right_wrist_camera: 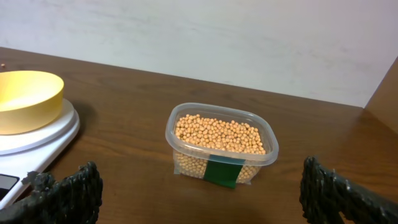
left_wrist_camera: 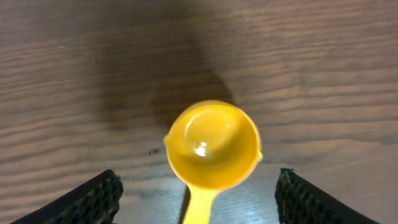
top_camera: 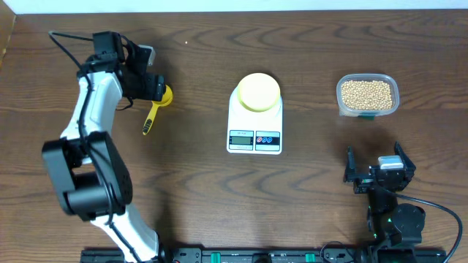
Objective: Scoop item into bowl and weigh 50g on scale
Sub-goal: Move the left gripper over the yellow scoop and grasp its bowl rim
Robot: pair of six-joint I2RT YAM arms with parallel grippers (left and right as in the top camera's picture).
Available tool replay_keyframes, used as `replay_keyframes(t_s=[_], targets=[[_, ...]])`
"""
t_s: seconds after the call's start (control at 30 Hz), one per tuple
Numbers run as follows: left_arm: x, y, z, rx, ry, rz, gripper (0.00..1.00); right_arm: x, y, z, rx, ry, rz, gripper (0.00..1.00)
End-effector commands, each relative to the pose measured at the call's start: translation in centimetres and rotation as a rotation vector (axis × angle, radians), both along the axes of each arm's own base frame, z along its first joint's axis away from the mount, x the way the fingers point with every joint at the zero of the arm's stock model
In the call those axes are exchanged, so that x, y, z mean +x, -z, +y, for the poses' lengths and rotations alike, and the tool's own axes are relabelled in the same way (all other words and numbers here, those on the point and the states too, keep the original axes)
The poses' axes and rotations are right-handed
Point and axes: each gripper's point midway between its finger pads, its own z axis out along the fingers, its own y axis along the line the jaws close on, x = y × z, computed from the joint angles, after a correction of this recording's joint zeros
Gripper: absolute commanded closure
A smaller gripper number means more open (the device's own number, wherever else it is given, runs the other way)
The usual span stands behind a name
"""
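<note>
Dark wood-grain tabletop point(top_camera: 307, 204) runs across my whole overhead view, with a pale wall point(right_wrist_camera: 217, 37) behind it in the right wrist camera. At the middle sits the scale point(top_camera: 254, 126), white and flat, with its small display point(top_camera: 240, 138) and two round buttons point(top_camera: 268, 139) on the edge nearest the arm bases; the readout is too small for me to read. On its platform rests the bowl point(top_camera: 259, 91), pale yellow and upright, covering most of the platform. Off to the right, well apart from the scale, stands a clear plastic tub point(right_wrist_camera: 186, 163) with a green patch point(right_wrist_camera: 224, 172) on its near wall, and the beans point(right_wrist_camera: 219, 134) lie heaped inside it nearly to the rim. On the left side, also well apart from the scale, a bright yellow scoop point(left_wrist_camera: 211, 144) lies flat on the wood, cup facing up and glossy inside, handle pointing back toward the near edge. My left claw point(left_wrist_camera: 198, 202) hangs right over it. Its two dark fingers point(left_wrist_camera: 93, 199) stand wide apart, one on either side of the handle just behind the cup. Neither looks to be touching the plastic, though the wrist picture cuts them off at its lower edge, so I would not swear to it. My right claw point(top_camera: 379, 169) is held up off the table near its base, in front of the tub and apart from it, jaws spread wide and empty, facing the tub.
</note>
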Motion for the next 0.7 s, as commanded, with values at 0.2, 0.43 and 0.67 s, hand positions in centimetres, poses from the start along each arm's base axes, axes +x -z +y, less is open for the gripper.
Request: replay_keyframes(t_s=[0.2, 0.43, 0.67], targets=[[1.0, 3.5, 1.0, -0.007, -0.001, 0.028, 0.23, 0.0, 0.0, 0.1, 0.004, -0.004, -0.001, 0.01], [1.2, 5.4, 1.0, -0.011, -0.001, 0.048, 0.32, 0.0, 0.0, 0.1, 0.004, -0.004, -0.001, 0.01], [1.8, 5.4, 1.1, -0.01, -0.007, 0.024, 0.46, 0.0, 0.0, 0.1, 0.004, -0.004, -0.001, 0.01]])
